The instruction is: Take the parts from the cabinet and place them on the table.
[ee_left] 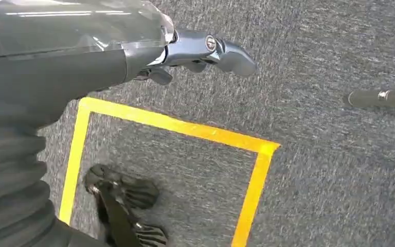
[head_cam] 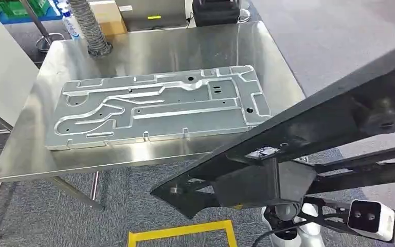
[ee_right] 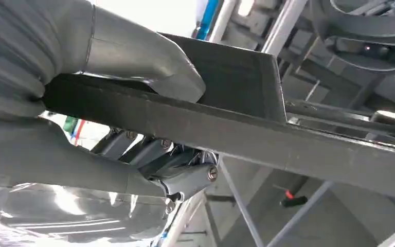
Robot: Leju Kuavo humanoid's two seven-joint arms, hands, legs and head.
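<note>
- On the steel table [head_cam: 25,154] in the head view we see a large machined aluminium plate [head_cam: 159,105] lying flat, its grooved face up, well apart from our hands
- Nearer to us, a long black frame part [head_cam: 298,139] slants across the lower right of the picture, one end reaching over the table's right corner and hiding the corner of the aluminium plate; a small white label [head_cam: 262,153] sits on it, its writing too small for us to read
- Below it lie grey carpet and a stretch of yellow floor tape [head_cam: 185,230]; at the table's far edge stand a ribbed grey hose [head_cam: 90,25] and a cardboard box [head_cam: 108,18], with no print we can read
- In the left wrist view our left hand [ee_left: 195,51] hangs over the carpet, holding nothing, fingers loosely extended and apart, above the yellow tape square
- In the right wrist view our right hand [ee_right: 133,128] grips the black frame part: the thick thumb [ee_right: 144,64] presses on one face, the darker fingers [ee_right: 149,154] wrap the opposite side, and the bar runs away past the fingertips
</note>
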